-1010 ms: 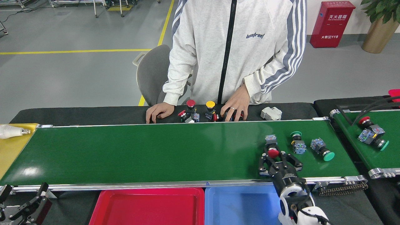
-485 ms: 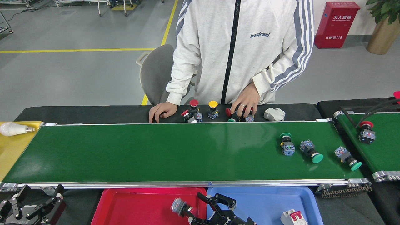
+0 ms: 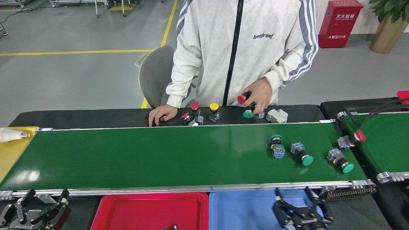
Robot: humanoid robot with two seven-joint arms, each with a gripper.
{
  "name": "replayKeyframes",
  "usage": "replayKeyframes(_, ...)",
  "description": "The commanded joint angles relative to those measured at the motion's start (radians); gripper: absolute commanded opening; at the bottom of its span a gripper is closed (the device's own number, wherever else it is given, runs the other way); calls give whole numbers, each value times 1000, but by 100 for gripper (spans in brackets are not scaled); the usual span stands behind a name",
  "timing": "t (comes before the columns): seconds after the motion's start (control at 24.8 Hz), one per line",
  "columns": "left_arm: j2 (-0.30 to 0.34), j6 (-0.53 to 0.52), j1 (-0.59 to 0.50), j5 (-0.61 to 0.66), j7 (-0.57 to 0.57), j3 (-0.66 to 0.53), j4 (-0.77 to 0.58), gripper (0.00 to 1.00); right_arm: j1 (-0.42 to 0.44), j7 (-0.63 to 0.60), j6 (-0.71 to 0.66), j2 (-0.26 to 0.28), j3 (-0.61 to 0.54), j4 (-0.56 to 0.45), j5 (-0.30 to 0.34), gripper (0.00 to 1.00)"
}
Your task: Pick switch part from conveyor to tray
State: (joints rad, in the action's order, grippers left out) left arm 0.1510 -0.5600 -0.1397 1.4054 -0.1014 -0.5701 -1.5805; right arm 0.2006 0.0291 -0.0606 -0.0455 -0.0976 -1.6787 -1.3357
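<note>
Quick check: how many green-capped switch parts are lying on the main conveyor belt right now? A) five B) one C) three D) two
C: three green-capped switch parts lie in a row near the right end of the conveyor.

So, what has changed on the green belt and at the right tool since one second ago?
The right tool, then shut on a red-capped switch on the dark green flat conveyor, now hangs open and empty over the blue plastic tray. A third green-capped switch has come onto the belt's right end. The person's hand has lifted a red-capped switch. The left tool stays low at the left.
</note>
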Motion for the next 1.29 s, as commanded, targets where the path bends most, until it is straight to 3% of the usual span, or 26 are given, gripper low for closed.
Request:
replayKeyframes(0.0, 19, -1, 11, 0, 3, 1, -12, 100, -41, -11, 57, 4, -5, -3, -2, 100)
replayKeyframes(0.24, 19, 0, 25, -2, 3, 33, -15, 100, -225, 52, 71, 22, 15, 162, -11, 100)
replayKeyframes(0.44, 19, -1, 34, 0, 3, 44, -15, 100, -313, 55, 64, 75, 118, 261, -5, 100)
replayKeyframes(0.69, 21, 0, 38, -2, 3, 45, -15, 100, -400, 63, 57, 81, 239, 341, 0, 100)
replayKeyframes(0.89, 21, -1, 46, 0, 3, 49, -15, 100, -491, 63, 62, 65, 323, 445, 1, 100)
replayKeyframes(1.25, 32, -1, 63, 0, 2, 49, -15, 100, -656, 58, 62, -24, 372, 662, -3, 100)
